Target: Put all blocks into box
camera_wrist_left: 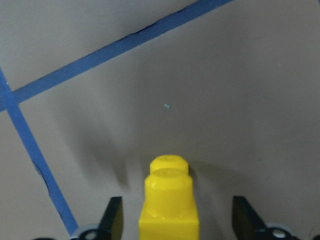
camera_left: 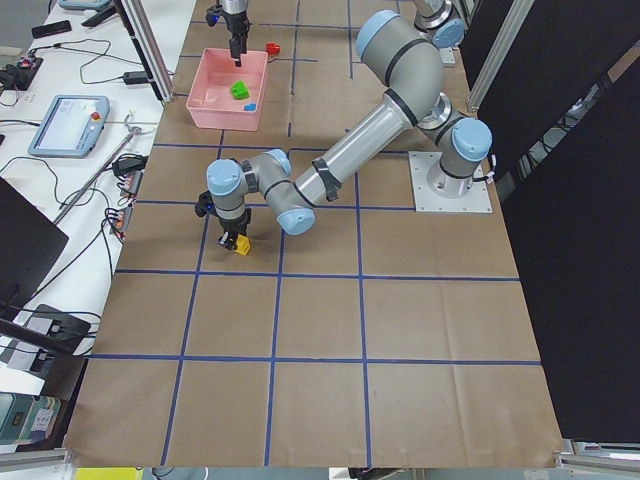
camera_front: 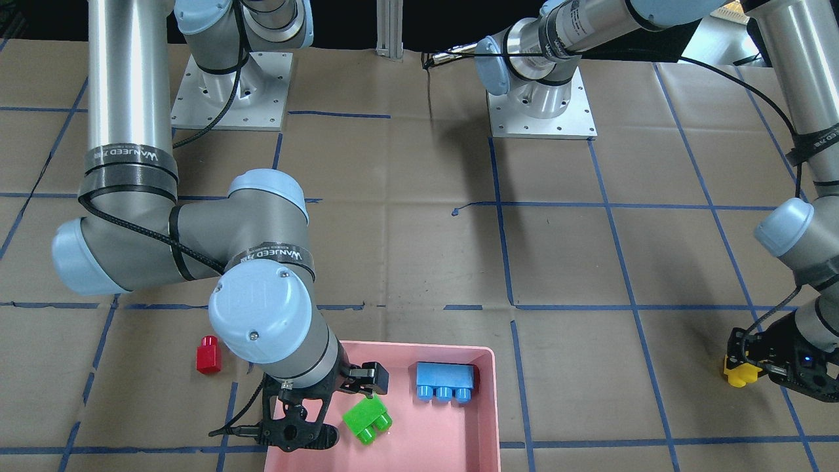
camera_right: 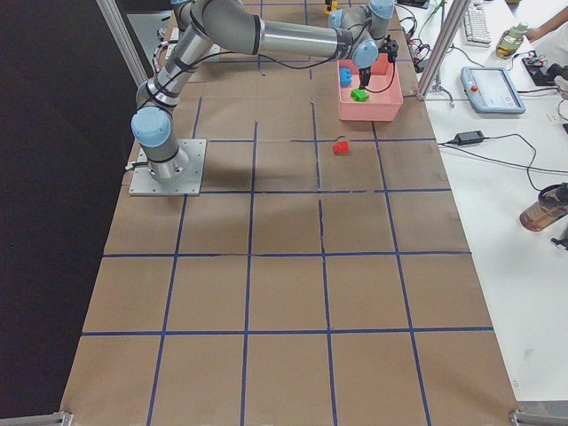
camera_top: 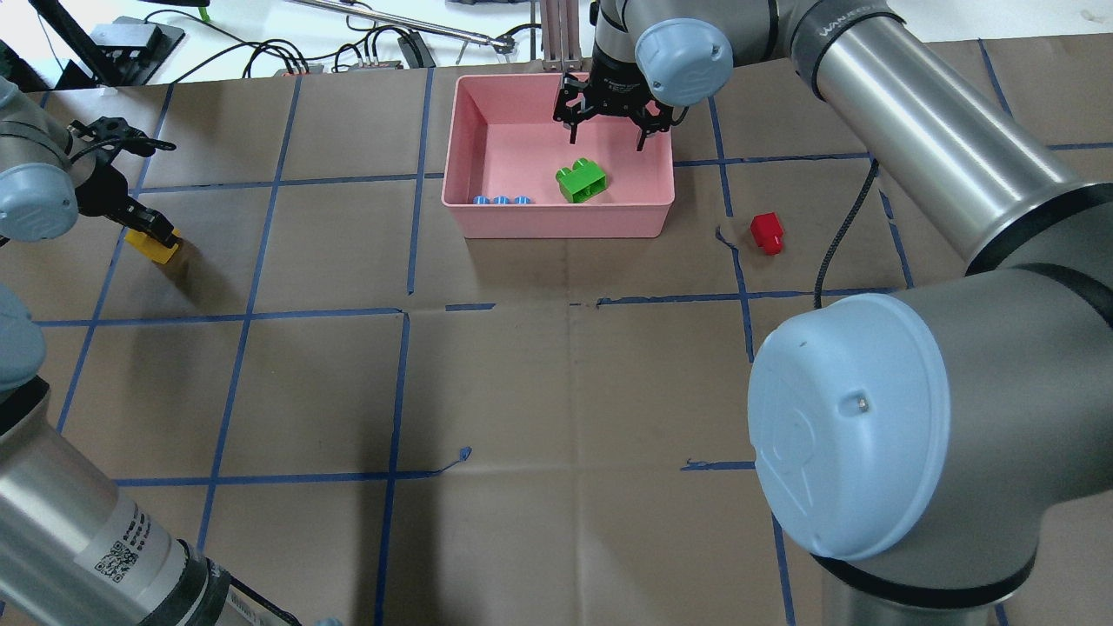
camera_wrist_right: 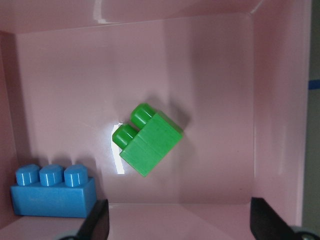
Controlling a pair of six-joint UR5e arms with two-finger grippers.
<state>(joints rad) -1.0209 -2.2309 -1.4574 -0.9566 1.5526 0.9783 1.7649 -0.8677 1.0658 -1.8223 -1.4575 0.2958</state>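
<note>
The pink box [camera_top: 556,217] stands at the far middle of the table. The green brick [camera_top: 583,183] and the blue brick [camera_top: 502,201] lie inside it. My right gripper [camera_top: 607,139] hangs open and empty above the green brick [camera_wrist_right: 150,140], and its fingers [camera_wrist_right: 100,222] are spread wide. The red brick [camera_top: 767,233] lies on the table right of the box. My left gripper [camera_top: 148,230] is down at the yellow brick [camera_wrist_left: 170,200] on the table. Its fingers [camera_wrist_left: 114,217] stand open on either side of the brick, with gaps.
The tabletop is brown paper with a blue tape grid. The two arm bases [camera_front: 541,105] are bolted at the robot's edge. Cables and a teach pendant [camera_left: 65,125] lie on the white bench beyond the box.
</note>
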